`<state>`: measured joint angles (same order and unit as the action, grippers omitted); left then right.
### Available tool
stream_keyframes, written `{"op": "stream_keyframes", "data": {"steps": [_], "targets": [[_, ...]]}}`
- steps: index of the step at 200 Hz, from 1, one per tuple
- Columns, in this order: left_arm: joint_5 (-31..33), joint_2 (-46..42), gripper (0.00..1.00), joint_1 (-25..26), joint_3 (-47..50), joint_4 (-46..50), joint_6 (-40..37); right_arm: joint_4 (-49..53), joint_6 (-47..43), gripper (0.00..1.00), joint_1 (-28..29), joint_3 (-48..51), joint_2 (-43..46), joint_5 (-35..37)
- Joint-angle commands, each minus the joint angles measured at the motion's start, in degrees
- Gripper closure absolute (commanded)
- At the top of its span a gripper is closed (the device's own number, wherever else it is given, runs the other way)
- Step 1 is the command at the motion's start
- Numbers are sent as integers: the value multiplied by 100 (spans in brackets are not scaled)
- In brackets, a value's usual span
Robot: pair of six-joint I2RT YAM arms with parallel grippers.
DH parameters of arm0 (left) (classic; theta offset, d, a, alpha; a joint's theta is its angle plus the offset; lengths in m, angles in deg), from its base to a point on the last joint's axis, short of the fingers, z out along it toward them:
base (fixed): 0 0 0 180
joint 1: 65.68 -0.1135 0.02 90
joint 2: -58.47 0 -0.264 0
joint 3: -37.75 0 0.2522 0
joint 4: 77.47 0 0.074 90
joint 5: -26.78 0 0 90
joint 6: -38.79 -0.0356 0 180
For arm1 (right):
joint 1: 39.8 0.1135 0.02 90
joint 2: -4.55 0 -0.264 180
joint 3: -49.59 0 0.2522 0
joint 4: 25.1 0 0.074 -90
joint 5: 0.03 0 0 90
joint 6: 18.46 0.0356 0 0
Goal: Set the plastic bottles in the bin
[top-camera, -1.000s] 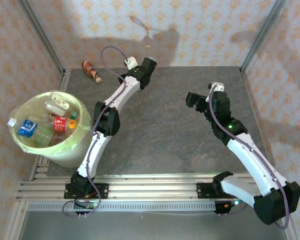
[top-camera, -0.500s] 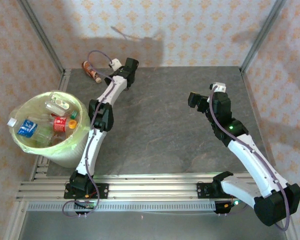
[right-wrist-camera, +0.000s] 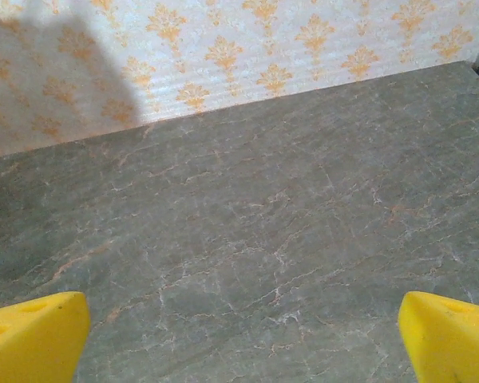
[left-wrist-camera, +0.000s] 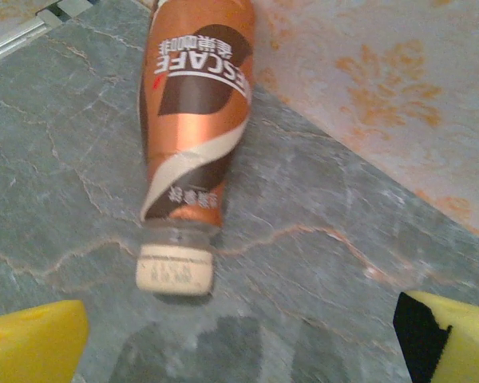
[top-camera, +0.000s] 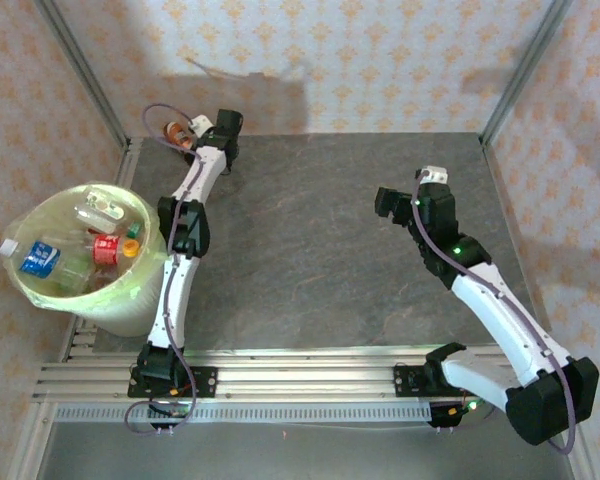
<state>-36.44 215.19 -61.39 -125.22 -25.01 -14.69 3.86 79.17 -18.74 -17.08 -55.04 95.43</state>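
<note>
Bottle (left-wrist-camera: 193, 136) is lying flat, base toward the wall (left-wrist-camera: 383, 80), white cap (left-wrist-camera: 176, 269) pointing at the wide-open, empty left gripper (left-wrist-camera: 239, 339); right gripper (right-wrist-camera: 239, 335) is hanging open, empty.

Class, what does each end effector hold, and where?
Nothing: left end effector open near the cap of the orange bottle, right end effector open above the table.

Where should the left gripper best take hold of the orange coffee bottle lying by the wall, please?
The orange coffee bottle lies flat, white cap toward the open left gripper. I would come down from above and close across the labelled body.
</note>
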Motion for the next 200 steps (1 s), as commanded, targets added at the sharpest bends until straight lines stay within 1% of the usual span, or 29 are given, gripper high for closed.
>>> {"op": "stream_keyframes", "data": {"steps": [1,22,35,45,71,96,119,140,153,172,200], "targets": [[-351,236,0,-157,-249,-76,-109,-24,-11,1,-39,-31,-99,114],[-816,443,1,-305,-391,-43,-19,-30,9,1,-39,-36,-187,122],[-1165,545,4,-409,-491,33,119,-33,5,0,-39,-53,-251,107],[-1255,572,6,-466,-498,85,240,-29,7,0,-39,-69,-301,68],[-1285,612,9,-556,-502,58,421,-25,32,1,-32,-130,-442,-24],[-1317,694,12,-579,-590,-58,442,8,26,1,-39,-189,-556,-83],[-1152,764,15,-595,-740,-68,471,38,26,2,-32,-220,-635,-97],[-998,746,17,-606,-785,-112,322,55,19,2,-35,-238,-687,-106],[-1089,746,22,-614,-799,-165,225,68,-2,2,-40,-238,-718,-89],[-1273,750,31,-614,-800,-92,157,54,-17,2,-34,-255,-766,-49],[-910,711,43,-619,-798,307,466,46,-17,2,-39,-295,-786,-20]]}}
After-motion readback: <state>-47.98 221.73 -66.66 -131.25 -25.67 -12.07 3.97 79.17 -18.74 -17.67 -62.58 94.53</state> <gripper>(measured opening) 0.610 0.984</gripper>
